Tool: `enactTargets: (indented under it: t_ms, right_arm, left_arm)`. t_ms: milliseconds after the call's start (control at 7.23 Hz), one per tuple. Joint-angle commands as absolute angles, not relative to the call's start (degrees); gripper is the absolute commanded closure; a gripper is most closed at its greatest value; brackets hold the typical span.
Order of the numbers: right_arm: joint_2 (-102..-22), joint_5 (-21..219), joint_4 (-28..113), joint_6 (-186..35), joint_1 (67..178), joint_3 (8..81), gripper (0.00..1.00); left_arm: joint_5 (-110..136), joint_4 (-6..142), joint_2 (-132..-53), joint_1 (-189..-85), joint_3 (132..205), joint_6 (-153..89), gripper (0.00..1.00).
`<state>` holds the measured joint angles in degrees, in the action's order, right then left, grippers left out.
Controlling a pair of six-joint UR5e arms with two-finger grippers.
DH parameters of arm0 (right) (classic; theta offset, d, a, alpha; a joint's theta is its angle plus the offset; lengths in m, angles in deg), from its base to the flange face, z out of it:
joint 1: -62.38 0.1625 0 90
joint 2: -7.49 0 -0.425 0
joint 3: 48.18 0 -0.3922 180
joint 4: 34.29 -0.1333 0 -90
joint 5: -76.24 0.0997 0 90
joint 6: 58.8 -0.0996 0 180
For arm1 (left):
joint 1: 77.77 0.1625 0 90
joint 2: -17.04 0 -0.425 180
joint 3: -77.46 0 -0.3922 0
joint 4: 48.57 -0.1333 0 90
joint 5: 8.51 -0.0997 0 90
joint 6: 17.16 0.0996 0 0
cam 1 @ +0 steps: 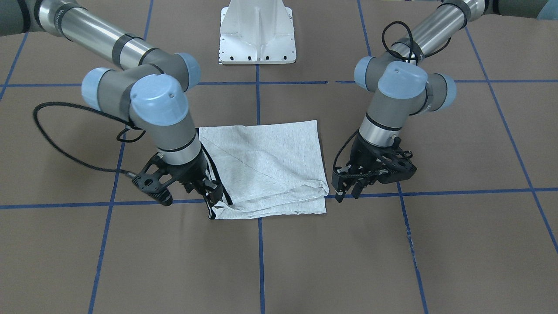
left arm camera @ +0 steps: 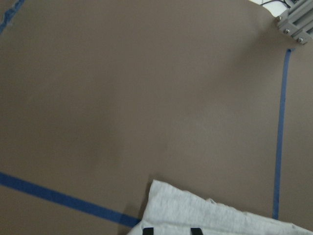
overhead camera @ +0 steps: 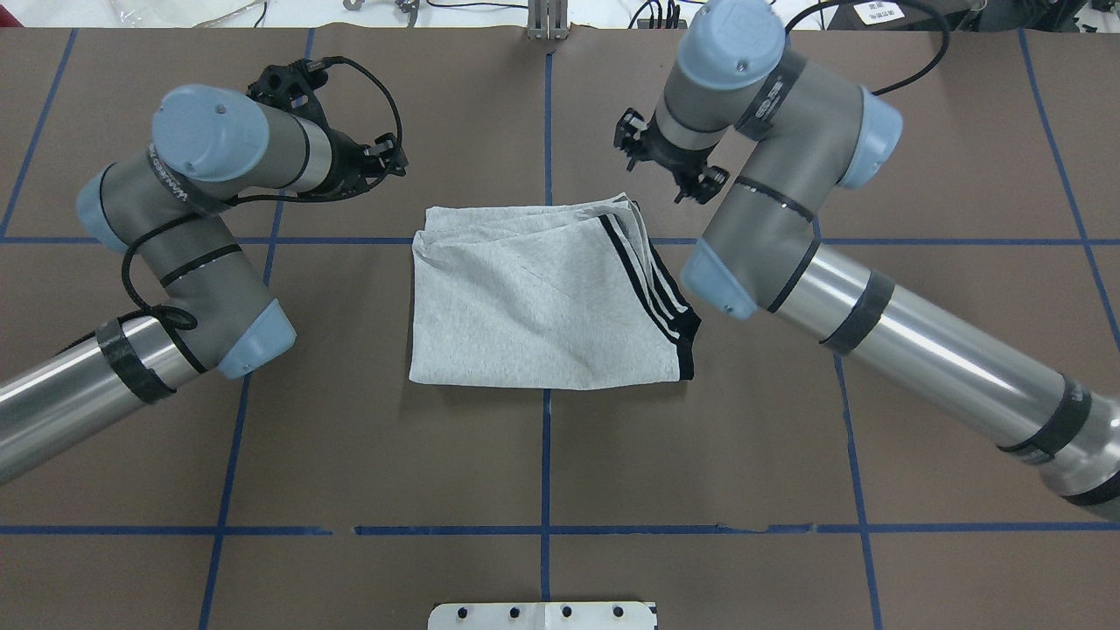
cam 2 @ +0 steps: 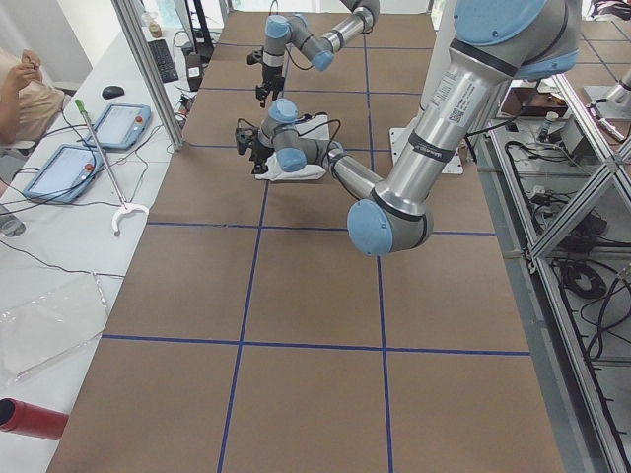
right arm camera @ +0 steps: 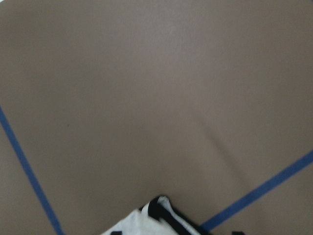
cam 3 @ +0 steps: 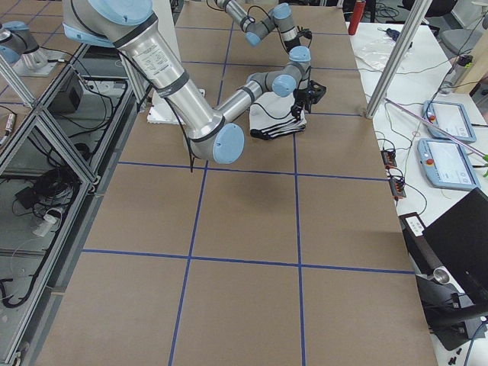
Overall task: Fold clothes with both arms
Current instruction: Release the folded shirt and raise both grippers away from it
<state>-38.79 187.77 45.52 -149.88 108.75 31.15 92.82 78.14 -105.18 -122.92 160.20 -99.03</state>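
Fig.: fold step, read from operators' side toward robot base.

Found T-shirt (cam 1: 266, 165) flat at centre of table (cam 1: 436, 261), folded to a rough rectangle, w/ several layers stacked along near edge and striped trim (overhead camera: 647, 271) down robot's-right side. Saw no print on exposed face.

Found left gripper (cam 1: 347, 195) just beside near corner on robot's-left side, w/ jaws parted and nothing held. Found right gripper (cam 1: 210, 194) over opposite near corner, above the trim. Found its jaws open too, by black trim.

Judged step in hand as release and withdrawal after a fold. Advised for any further fold:
- Catch every layer at each corner, not top ply only.
- Close both grippers before any lift.
- Raise together and level, w/ edge kept taut btwn them.
- Carry over and set down square on far edge.
- Avoid dragging lower layers, esp. loose plies at the left-gripper corner.

Judged main risk as uneven grip, hence a skewed fold.

Counted, near to far:
- 1 T-shirt
- 2 grippers
- 2 arms, i.e. left arm (cam 1: 392, 109) & right arm (cam 1: 161, 113)
- 1 white pedestal (cam 1: 257, 39) at far end
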Motion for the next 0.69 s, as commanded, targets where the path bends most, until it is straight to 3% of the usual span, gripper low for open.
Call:
enactTargets:
  t_ms: [0, 554]
  right_arm:
    - [-42.3, 190.8, 45.5, -137.3, 115.4, 29.9, 0.0]
    - [-54.1, 203.4, 45.4, -106.2, 128.1, 31.4, 0.0]
  left_arm:
    - [93.4, 80.6, -105.0, -127.3, 158.0, -90.3, 0.24]
    - [113.6, 79.8, -97.3, -142.8, 157.9, -52.5, 0.24]
